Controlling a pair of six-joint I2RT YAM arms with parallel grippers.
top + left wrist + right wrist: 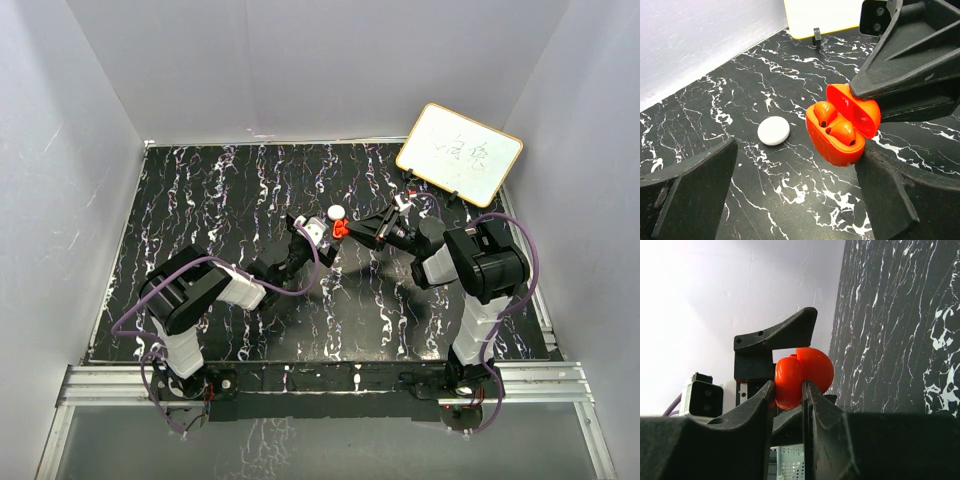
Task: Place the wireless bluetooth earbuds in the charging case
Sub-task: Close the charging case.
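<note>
My right hand pinches the open red charging case at the middle of the table, both red earbuds sitting in it, while my left hand gapes empty beside it; a clumsy push there could twist the case loose and spill them

Faint handwriting on whiteboard, too small to read

Overhead plus wrist close-ups (shared case)
</note>
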